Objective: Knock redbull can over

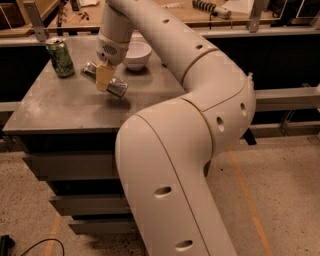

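- speckled floor [280, 200], pale and grainy, fills the lower part of the camera view; an orange line [246, 195] runs across it on the right, and a dark cable [31, 244] curls at the bottom left corner.
- robot arm [165, 165], cream-coloured and thick, rises from the lower centre, bends at an elbow on the right and reaches back to the upper left over the table.
- grey table [55, 107], with a flat, dull top, stands on the left; drawer fronts [70, 165] are stacked under its front edge.
- wooden workbench [170, 14] runs along the top behind the table and carries small tools that are too unclear to name.
- white bowl [137, 52] sits upright near the back of the table, just behind the wrist of the arm.
- green-patterned can [60, 57] stands upright at the back left corner, apart from the other things.
- redbull can [118, 88], slim and silver-grey, is tilted almost level, with its shiny end pointing to the lower right; it hangs just above the middle of the table, left of the bowl and right of the green-patterned can, over a dark shadow [123, 103].
- gripper [105, 83] is over the table's middle, pointing down; one tan finger [104, 74] crosses the can's mid-body, the other is hidden behind it, and the jaws are opening to let go of the can.
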Motion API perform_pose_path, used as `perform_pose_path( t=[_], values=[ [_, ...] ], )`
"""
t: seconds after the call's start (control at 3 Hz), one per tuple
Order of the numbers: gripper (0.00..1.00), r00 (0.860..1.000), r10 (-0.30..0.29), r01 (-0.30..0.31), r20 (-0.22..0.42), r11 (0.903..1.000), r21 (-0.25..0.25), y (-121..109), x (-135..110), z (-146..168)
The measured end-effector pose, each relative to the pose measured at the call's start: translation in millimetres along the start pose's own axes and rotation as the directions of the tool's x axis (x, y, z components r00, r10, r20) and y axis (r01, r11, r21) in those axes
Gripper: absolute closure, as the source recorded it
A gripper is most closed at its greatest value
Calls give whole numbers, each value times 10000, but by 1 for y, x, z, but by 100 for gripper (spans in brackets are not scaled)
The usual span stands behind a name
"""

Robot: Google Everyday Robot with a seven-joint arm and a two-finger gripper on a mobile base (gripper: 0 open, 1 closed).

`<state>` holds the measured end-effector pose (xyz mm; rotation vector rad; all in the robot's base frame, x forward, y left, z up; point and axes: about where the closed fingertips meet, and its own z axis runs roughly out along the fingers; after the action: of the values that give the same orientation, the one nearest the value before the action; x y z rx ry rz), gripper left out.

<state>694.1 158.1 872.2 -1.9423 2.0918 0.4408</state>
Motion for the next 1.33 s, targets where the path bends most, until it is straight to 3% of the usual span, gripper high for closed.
perform_pose_path(
  t=[0.67,1.0,1.33],
  values=[
    [12,9997,-258,258,20,9995,-183,-10,17,27],
    [0,9985,-83,79,540,9999,90,-14,19,20],
    [0,9831,-72,-88,1829,9962,868,-18,18,-8]
  ],
)
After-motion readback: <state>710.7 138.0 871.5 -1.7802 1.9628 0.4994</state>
